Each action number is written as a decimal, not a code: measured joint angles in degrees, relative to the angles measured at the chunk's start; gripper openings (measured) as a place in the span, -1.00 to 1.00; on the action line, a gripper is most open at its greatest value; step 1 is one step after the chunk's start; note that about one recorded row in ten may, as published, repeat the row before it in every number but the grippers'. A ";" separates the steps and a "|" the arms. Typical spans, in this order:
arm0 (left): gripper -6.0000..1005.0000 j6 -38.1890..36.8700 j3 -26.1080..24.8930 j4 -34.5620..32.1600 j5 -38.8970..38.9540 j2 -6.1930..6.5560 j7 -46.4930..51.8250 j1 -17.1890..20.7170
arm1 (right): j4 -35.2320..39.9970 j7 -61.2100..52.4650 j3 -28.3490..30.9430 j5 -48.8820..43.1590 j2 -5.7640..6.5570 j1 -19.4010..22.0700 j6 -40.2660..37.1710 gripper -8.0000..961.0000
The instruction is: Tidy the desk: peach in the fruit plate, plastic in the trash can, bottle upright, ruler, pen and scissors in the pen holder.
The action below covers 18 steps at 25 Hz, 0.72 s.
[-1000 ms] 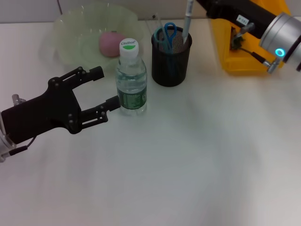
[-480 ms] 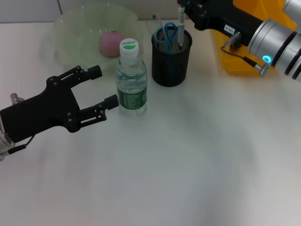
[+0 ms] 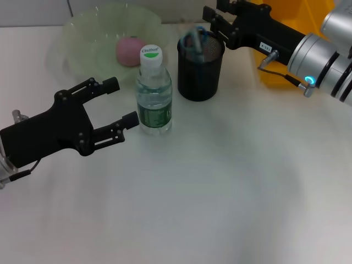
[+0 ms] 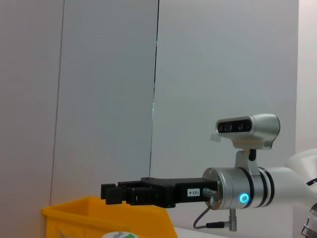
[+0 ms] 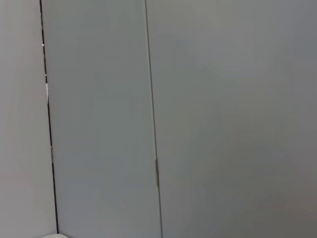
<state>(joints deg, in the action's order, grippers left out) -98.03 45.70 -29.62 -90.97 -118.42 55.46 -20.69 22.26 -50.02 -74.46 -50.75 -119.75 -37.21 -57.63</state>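
Black mesh pen holder (image 3: 200, 69) sits directly below right pincer (image 3: 216, 22), fingers apart above its rim; left pincer (image 3: 120, 102) open beside upright bottle (image 3: 153, 93).

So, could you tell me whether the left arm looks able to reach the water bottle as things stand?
Probably yes: the left end effector is open beside the upright water bottle, with only bare desk between them.
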 joint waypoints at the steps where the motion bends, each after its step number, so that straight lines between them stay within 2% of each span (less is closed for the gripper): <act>1: 0.60 0.00 0.00 0.00 0.00 0.00 0.00 0.00 | -0.01 0.07 -0.02 0.03 -0.02 0.14 -0.04 -0.38; 10: 0.60 0.28 0.00 1.41 0.04 -0.16 -0.59 -0.41 | -0.06 -0.20 0.45 0.23 -0.13 2.63 -4.38 -0.02; 13: 0.60 0.24 -0.06 3.15 0.18 -0.15 -2.20 -0.37 | -0.06 -0.56 0.11 0.06 0.04 4.96 -9.92 0.14; 15: 0.60 -0.20 -0.10 3.63 0.21 -0.14 -2.76 -0.07 | -0.01 -0.95 0.06 -0.35 0.31 7.01 -13.91 0.13; 16: 0.60 -0.85 -0.10 3.63 0.33 -0.14 -2.74 0.23 | 0.35 -2.41 0.26 -1.60 0.61 9.35 -17.81 0.13; 18: 0.60 -1.39 -0.11 3.63 0.49 -0.13 -2.66 0.40 | 0.69 -3.32 0.44 -2.70 0.81 10.54 -19.74 0.13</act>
<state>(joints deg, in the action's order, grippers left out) -99.42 45.59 -25.98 -90.48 -118.55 52.80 -20.29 22.96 -53.34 -74.02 -53.46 -118.94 -26.67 -77.36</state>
